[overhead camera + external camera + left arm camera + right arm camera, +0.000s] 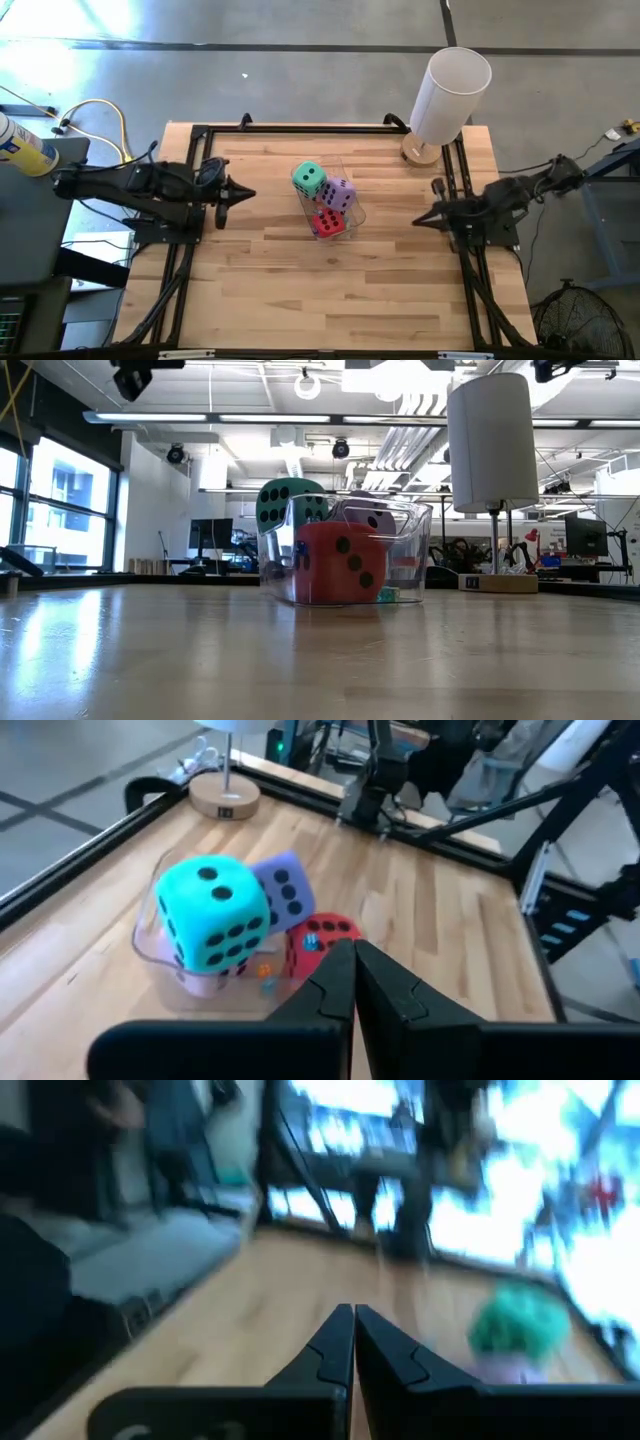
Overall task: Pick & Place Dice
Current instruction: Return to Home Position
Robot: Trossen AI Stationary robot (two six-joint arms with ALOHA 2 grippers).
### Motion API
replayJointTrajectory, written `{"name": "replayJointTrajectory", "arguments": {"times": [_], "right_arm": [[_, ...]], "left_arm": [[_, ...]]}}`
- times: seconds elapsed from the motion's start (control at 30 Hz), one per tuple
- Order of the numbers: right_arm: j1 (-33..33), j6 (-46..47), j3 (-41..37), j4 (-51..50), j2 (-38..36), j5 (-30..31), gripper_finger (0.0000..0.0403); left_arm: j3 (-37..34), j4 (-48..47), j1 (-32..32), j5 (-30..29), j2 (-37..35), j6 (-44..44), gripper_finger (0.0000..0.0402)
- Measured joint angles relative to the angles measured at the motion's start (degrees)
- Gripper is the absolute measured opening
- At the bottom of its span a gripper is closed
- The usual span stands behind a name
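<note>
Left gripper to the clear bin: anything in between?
No. High view shows only bare tabletop between left gripper and clear bin. Right gripper is moving opposite.

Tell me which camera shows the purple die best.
The high view: the purple die lies unhidden between the green die and the red die. Left wrist view: the green one covers part. Low view: only its top shows above the red. Right wrist view: cannot make it out.
</note>
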Motion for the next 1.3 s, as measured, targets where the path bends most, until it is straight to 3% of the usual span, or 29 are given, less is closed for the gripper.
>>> {"name": "replayJointTrajectory", "arguments": {"times": [0.17,0.43,0.67,0.77,0.93,1.17,1.3], "right_arm": [[-1.97,-8.54,-10.90,10.89,-10.39,-5.84,0.0004],[-7.40,-4.55,-22.58,12.90,-20.19,-7.71,0.0004],[-11.46,-2.61,-31.35,20.79,-22.76,-10.65,0.0004],[-13.46,0.02,-31.48,19.75,-22.57,-13.24,0.0004],[-15.65,2.58,-31.50,20.59,-22.65,-20.18,0.0004],[-16.35,4.74,-31.53,18.53,-22.52,-15.42,0.0004],[-16.37,4.42,-31.54,18.63,-22.52,-8.40,0.0004]], "left_arm": [[-5.43,2.41,-5.57,-7.76,-1.94,-0.29,0.0000],[-8.33,3.47,-14.62,-8.02,-5.19,-0.21,0.0000],[-8.91,3.39,-23.29,-17.14,-7.41,1.21,0.0000],[-9.96,3.26,-26.05,-21.00,-7.44,1.31,0.0000],[-12.26,3.08,-30.06,-21.53,-7.68,1.40,0.0000],[-12.53,3.28,-38.81,-23.39,-8.36,3.02,0.0000],[-12.53,3.39,-44.63,-31.02,-10.50,3.41,0.0000]]}}
